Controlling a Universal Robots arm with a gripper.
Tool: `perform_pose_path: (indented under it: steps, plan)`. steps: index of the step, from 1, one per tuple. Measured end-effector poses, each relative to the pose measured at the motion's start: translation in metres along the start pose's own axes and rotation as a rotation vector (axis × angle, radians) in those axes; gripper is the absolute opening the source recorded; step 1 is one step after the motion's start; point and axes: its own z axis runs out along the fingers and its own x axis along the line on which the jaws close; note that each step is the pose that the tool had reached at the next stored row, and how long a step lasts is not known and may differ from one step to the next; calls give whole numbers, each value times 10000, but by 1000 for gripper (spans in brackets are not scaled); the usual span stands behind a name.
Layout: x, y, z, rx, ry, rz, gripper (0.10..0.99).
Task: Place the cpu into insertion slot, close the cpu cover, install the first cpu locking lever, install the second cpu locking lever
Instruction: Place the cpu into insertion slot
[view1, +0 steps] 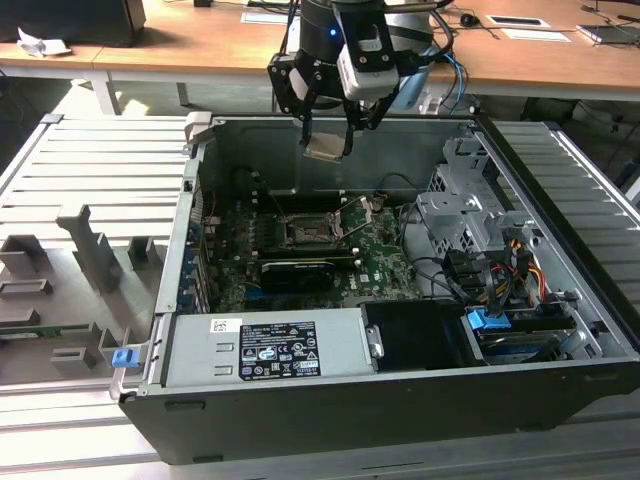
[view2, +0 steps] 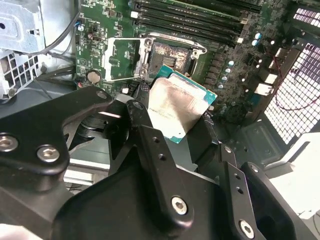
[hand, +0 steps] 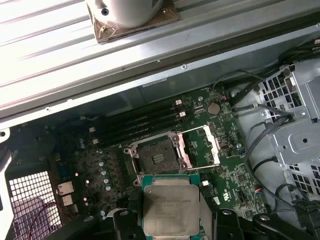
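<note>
**Figure. Arm above the opened computer case, cpu in the gripper.** The computer case (view1: 400, 430) lay on its side with the panel off, resting on a ribbed grey bench (view1: 90, 170). A wooden desk (view1: 200, 55) ran along the far side. Inside, a labelled power supply (view1: 265, 350) filled the near edge and a drive cage (view1: 470, 210) stood toward the exterior view's right. The green motherboard (view1: 385, 255) covered the floor of the case between them.

I had the gripper (view1: 327, 135) high over the inside of the case, well above the board. Its jaws were pinching the cpu (view1: 325, 148) by two opposite edges. The chip hung tilted, its dull metal face visible in both wrist views (view2: 175, 107) (hand: 170, 210).

The insertion slot (hand: 156, 157) sat bare near the middle of the board, well apart from the chip, its contact field exposed. The cpu cover (hand: 202, 146) was swung up and away from the slot, beside it on its hinge; the board showed through its window.

I judged the task to be in its first step: the chip was in hand but not yet seated. The cover was not yet closed. I could not make out the two locking levers clearly, though with the cover raised I judged neither to be fastened.
</note>
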Motion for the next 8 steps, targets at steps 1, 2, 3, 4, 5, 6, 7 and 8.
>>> perform_pose_path:
  steps: [1,2,3,4,5,6,7,8]
  plan:
    - [0,0,1,-1,-7,65,541]
    - [0,0,2,-3,-11,108,541]
    - [0,0,3,-4,-15,150,541]
    - [0,0,3,-4,-19,189,541]
    - [0,0,5,-6,-27,267,541]
    - [0,-1,8,-7,-35,349,541]
    - [0,-1,10,-9,-40,394,541]
    - [0,-1,11,-9,-45,440,541]
